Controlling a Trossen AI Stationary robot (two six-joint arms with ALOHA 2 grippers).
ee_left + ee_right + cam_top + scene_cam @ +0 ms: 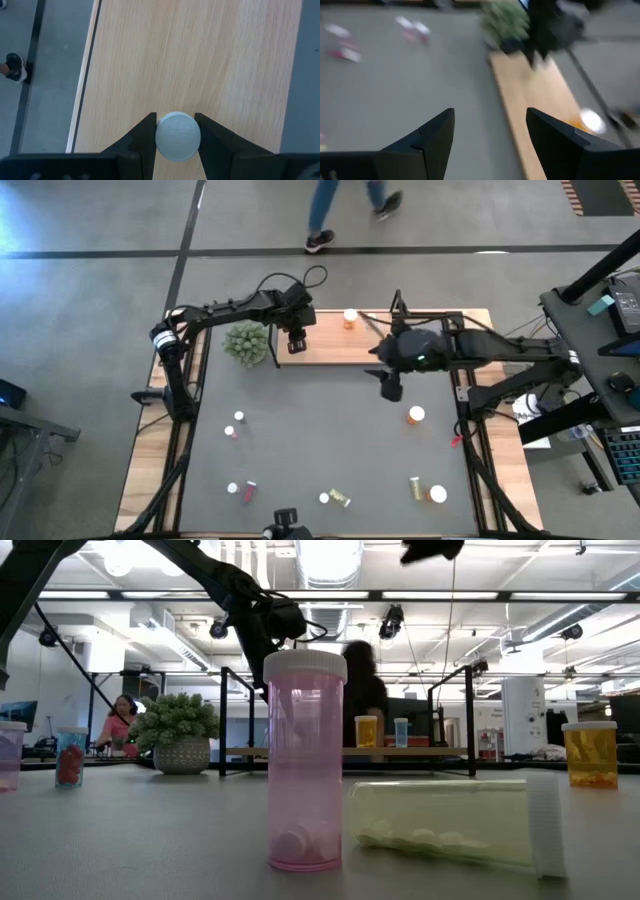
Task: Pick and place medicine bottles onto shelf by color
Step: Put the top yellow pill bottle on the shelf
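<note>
The shelf (335, 350) is a light wooden board at the far side of the dark mat. My left gripper (296, 345) is over its left end, shut on a white-capped medicine bottle (177, 136). An orange bottle (350, 318) stands on the board's far edge. My right gripper (390, 388) hangs open above the mat just in front of the shelf, with nothing between its fingers (437, 132). Several more bottles stand or lie on the mat, among them an orange one (415, 415), a red one (232, 432), a pink one (304, 765) and a yellow-green one on its side (450, 820). My left gripper pinches the bottle's white cap (164, 137) between its two fingers, one on each side of the cap's rim. The fingers come steeply from above. The cap hides the bottle's body, so I cannot tell whether its base stands on the shelf (200, 60).
A small spiky green plant (245, 343) stands beside the shelf's left end, close to my left arm. Black frame uprights (222, 720) rise at the shelf's ends. A person's legs (350, 210) cross the floor beyond the table.
</note>
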